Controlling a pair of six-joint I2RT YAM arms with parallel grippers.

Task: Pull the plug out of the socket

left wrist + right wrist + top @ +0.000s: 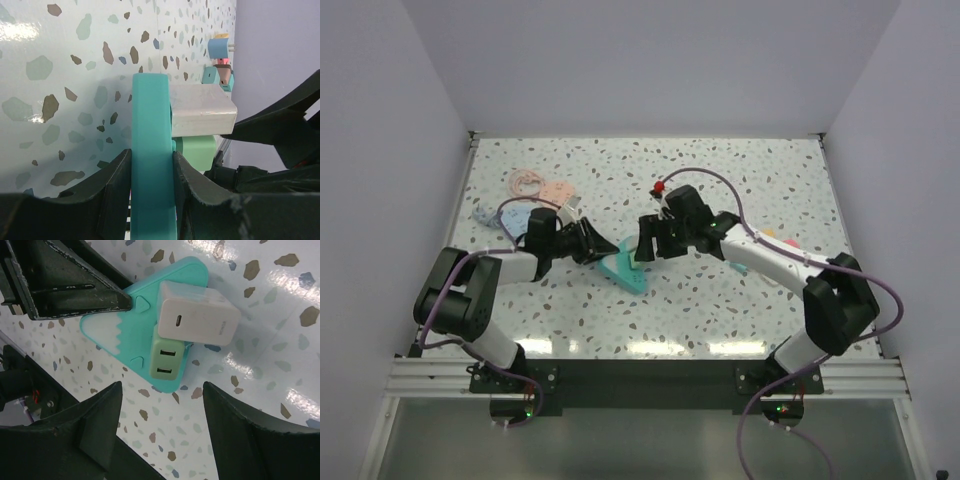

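Near the middle of the overhead frame is the teal triangular socket (621,270), low over the speckled table (720,180); I can't tell whether it rests there. The left gripper (592,246) has it clamped edge-on, and its wrist view shows one dark finger pressed to each flat face. Two plugs sit in the socket: a white plug (197,320) and, touching it just below, a pale green plug (166,361) (two slots facing the camera). The right gripper (162,412) hangs over them with fingers spread wide, touching neither as far as I can see. Pink and blue pieces (535,187) lie toward the overhead frame's upper left, close together.
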